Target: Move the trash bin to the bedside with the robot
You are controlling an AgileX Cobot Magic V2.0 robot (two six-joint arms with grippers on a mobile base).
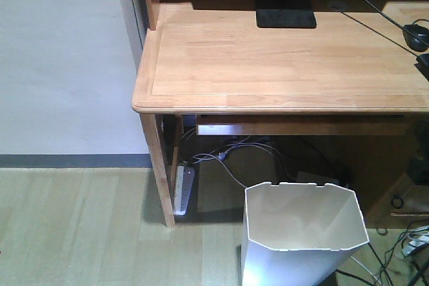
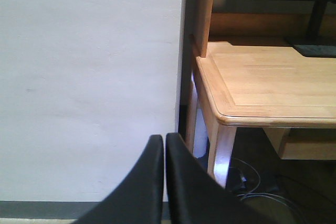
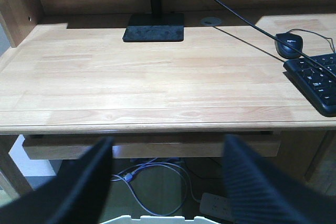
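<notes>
The white trash bin (image 1: 305, 232) stands on the floor in front of the wooden desk, lower right in the front view; its octagonal rim and cream inside show. A strip of its rim (image 3: 163, 219) shows at the bottom of the right wrist view. My right gripper (image 3: 168, 153) is open, its fingers spread wide above the bin's rim, holding nothing. My left gripper (image 2: 164, 142) is shut and empty, pointing at the white wall beside the desk's left corner. The bed is out of view.
A light wooden desk (image 1: 281, 65) carries a monitor stand (image 1: 286, 18), a mouse (image 3: 289, 44) and a keyboard (image 3: 317, 80). Cables (image 1: 234, 155) and a power strip (image 1: 182, 189) lie under it. White wall (image 1: 60, 58) and wood floor (image 1: 80, 226) lie left.
</notes>
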